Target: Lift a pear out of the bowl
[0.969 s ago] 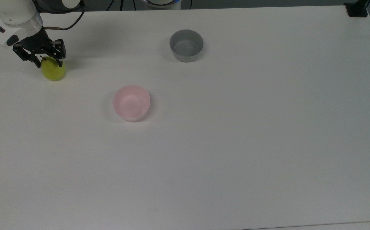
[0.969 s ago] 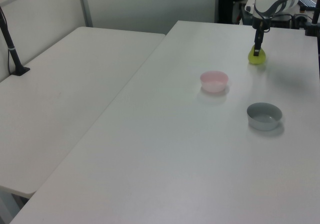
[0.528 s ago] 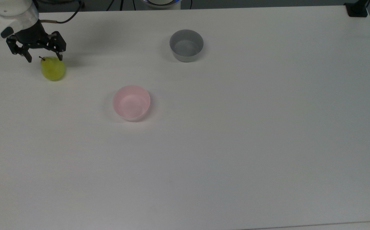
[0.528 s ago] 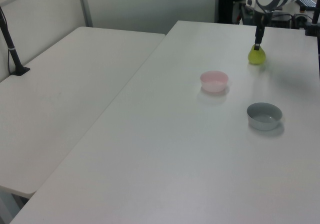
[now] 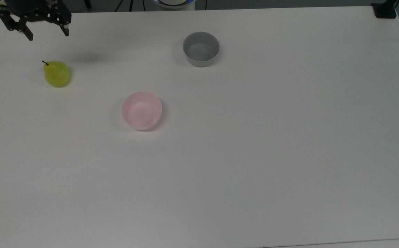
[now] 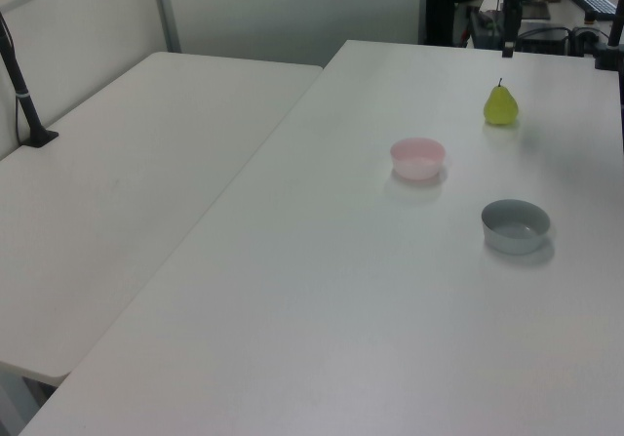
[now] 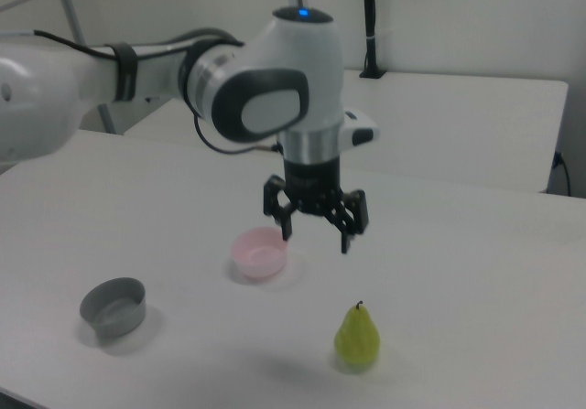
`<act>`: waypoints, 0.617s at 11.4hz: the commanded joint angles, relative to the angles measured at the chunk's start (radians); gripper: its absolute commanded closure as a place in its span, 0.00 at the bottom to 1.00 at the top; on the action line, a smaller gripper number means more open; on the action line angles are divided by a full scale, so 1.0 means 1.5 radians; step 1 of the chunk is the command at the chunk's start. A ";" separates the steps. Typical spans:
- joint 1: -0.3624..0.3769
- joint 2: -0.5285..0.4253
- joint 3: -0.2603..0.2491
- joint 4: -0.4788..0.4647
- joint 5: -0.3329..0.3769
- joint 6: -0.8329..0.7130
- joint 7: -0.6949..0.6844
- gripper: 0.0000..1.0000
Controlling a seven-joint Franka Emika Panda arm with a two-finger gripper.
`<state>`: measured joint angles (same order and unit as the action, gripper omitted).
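The yellow-green pear point(image 5: 57, 73) stands upright on the white table, stem up, at the top view's left; I also see the pear point(image 6: 500, 104) in the left view and the pear point(image 7: 357, 337) in the right view. The pale pink bowl point(image 5: 142, 110) sits empty toward the table's middle, apart from the pear; the bowl point(image 6: 417, 158) and bowl point(image 7: 258, 252) also show in the side views. My gripper point(image 5: 48, 33) hangs open and empty well above the pear, seen as the gripper point(image 7: 315, 237) in the right view.
A grey bowl point(image 5: 200, 48) stands empty at the table's far side in the top view, also the grey bowl point(image 7: 113, 306). A second white table point(image 6: 127, 182) adjoins at the left view's left. A black clamp point(image 5: 385, 10) sits on the top view's upper right corner.
The gripper was around the pear's top a second ago; it has opened off it and risen straight up. The pear stays standing on the table.
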<state>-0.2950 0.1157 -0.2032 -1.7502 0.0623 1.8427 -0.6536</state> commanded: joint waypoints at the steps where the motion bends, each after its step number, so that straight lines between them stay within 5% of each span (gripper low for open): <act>1: 0.005 -0.021 0.040 0.084 -0.005 -0.124 0.125 0.00; 7: 0.029 -0.071 0.115 0.156 0.004 -0.245 0.336 0.00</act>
<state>-0.2877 0.0479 -0.0645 -1.5257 0.0662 1.5076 -0.3117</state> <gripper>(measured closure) 0.000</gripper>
